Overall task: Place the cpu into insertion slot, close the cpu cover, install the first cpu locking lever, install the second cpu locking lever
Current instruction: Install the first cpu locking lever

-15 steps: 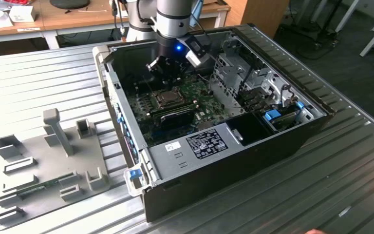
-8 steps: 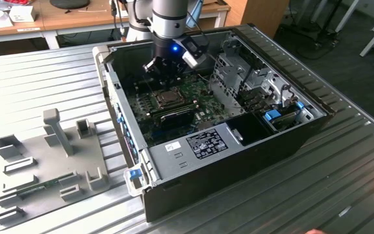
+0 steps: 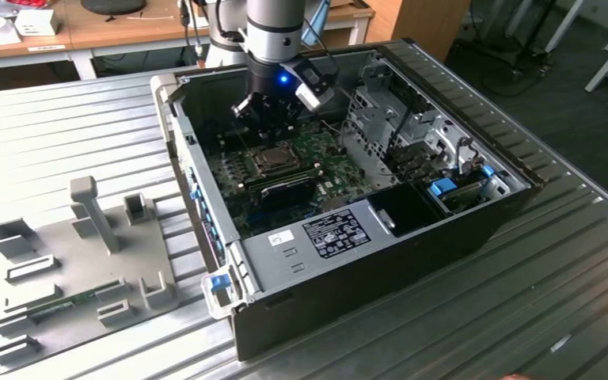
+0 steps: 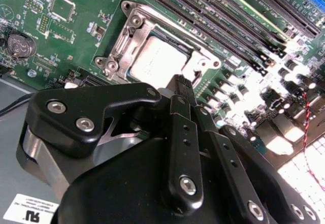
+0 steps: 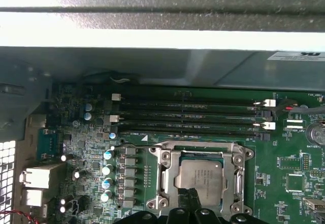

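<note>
Status: pincer (image 4: 183, 82) reads narrow, jaws drawn together into one thin tip, nothing visible between them. You have the cpu (image 5: 202, 177) already seated in the insertion slot (image 5: 165, 155), grey top up, on the green board (image 5: 284, 158) inside the open case (image 3: 389, 261) on the worktop (image 3: 61, 142). Around the chip the cpu cover (image 4: 200, 62) looks laid down, its window framing the metal top. You can't tell from these views whether it lies fully flat or is latched. Locking levers: can't make them out.

Relation that matters: the tip hangs right at the socket's edge, on the side away from the memory slots (image 5: 193, 115). From the tip, the chip lies straight ahead toward those slots and very near. Touching or just clear, can't tell. The slots run parallel to the socket edge under the tip, and the jaws sit side by side along that same line. In the exterior view the pincer stands upright over the socket, with the arm coming straight down into the case.

My read: placement is done and the work now sits at the cover edge nearest the tip. Mind that thin tip by the rim, since you have little margin to the chip's top.
</note>
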